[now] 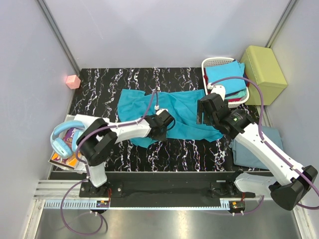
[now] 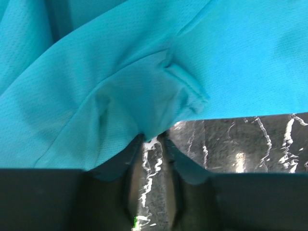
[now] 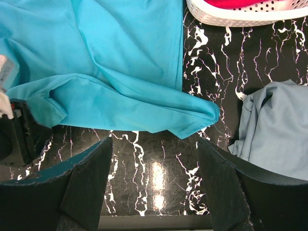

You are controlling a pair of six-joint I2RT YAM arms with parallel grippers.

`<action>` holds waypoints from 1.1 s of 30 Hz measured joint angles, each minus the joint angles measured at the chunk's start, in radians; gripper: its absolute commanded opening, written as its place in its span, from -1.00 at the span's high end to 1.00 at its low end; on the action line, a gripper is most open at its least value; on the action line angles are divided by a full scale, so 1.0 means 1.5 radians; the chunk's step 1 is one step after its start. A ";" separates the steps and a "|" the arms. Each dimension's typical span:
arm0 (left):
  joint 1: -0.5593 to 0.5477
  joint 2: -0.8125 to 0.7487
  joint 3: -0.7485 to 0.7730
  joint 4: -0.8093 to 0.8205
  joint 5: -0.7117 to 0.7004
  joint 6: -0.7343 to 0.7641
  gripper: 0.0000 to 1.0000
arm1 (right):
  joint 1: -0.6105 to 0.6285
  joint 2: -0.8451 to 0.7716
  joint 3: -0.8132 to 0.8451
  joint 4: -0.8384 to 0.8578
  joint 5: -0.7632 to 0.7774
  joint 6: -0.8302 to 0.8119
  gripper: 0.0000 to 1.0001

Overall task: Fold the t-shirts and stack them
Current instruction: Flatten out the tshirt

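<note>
Top view: big teal shirt (image 1: pixel 174 107) lies crumpled, middle of bench (image 1: pixel 109 84). Left tool (image 1: pixel 167 122) at its near edge, right tool (image 1: pixel 205 112) over its right end. Grey shirt (image 1: pixel 259 149) sits far right.

Left wrist: left tool clamped on teal shirt edge, cloth puckers at tips.

Right wrist: right tool wide apart, holds nothing, shirt corner just ahead.

Step, I think: starting first fold. Next: right tool must pinch corner, then both lift together.

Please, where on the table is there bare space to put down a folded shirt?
Bare table lies at the far left, between the pink cube and the teal t-shirt. There is also a strip between that shirt and the table's near edge. The right side is crowded by the basket and the grey-blue t-shirt.
</note>
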 measured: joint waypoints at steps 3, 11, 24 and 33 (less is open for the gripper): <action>0.000 -0.011 -0.013 -0.003 -0.003 -0.005 1.00 | 0.000 0.000 -0.003 0.000 0.000 0.000 -0.52; -0.004 -0.086 -0.052 -0.041 -0.019 -0.015 1.00 | 0.000 0.000 -0.004 0.000 0.000 0.000 -0.50; -0.065 -0.315 -0.053 -0.180 -0.048 -0.067 1.00 | 0.000 0.009 -0.006 0.008 -0.003 0.001 -0.50; -0.166 -0.317 -0.111 -0.255 0.002 -0.132 1.00 | 0.000 0.027 -0.006 0.008 -0.015 0.008 -0.50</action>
